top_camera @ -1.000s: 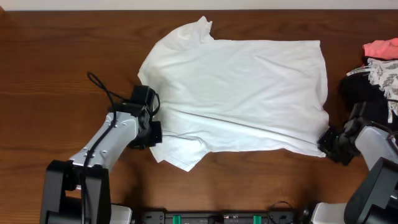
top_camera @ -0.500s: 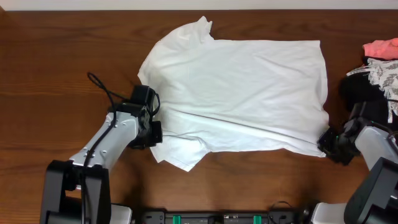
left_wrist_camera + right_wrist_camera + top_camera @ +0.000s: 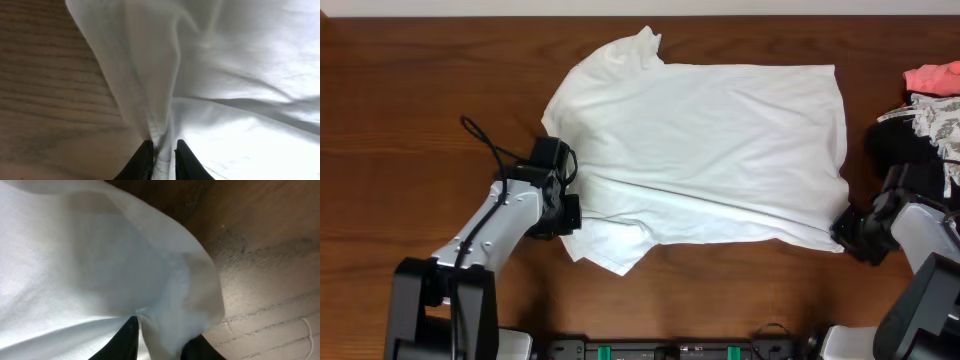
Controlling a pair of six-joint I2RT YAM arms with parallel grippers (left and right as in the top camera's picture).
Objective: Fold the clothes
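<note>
T-shirt [image 3: 700, 150]: loose between left claw's fingers, pinched by right claw [image 3: 162, 334], low.

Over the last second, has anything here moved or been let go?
Nothing has visibly changed in the overhead view. The white T-shirt lies spread just as it did before. The left gripper and the right gripper stay at its near side, each with cloth between its fingers, now loose in the left.

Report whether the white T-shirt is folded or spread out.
Mostly spread: the T-shirt lies open across the table, both sleeves showing; only a ridge runs along its near side.
</note>
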